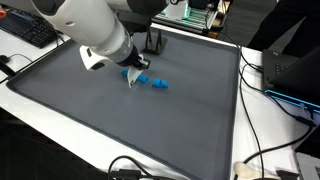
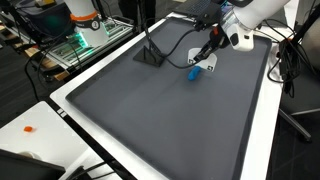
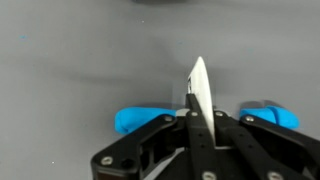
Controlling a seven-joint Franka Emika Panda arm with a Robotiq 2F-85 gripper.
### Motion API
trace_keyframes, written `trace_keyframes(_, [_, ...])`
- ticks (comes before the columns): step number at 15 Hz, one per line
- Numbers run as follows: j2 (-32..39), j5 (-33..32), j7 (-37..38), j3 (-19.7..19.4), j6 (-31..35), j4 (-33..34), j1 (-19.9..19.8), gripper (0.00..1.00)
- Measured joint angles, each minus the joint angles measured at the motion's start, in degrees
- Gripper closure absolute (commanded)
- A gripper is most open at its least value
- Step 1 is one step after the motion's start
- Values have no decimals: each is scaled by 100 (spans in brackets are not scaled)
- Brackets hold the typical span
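Black two-finger gripper (image 3: 190, 113) pinched on a thin, wide white scraper that projects beyond its fingertips. Small blue pieces (image 3: 138, 120) lie just beside the scraper, on both sides, on the dark grey mat (image 1: 120, 125).

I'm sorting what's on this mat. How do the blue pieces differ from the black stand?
The blue pieces lie low mid-mat, while the black stand rises upright near the mat's edge. The blue pieces are beside the claw, which grips a wide white scraper; the black stand is farther off. Both rest on the grey mat.
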Motion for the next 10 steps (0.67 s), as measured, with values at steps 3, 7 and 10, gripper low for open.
trace_keyframes(3, [33,-17,0,0,6,1,9,99])
trace_keyframes(7, [74,-61,0,2,7,4,32,99])
trace_keyframes(10, [116,-76,0,4,7,17,40,99])
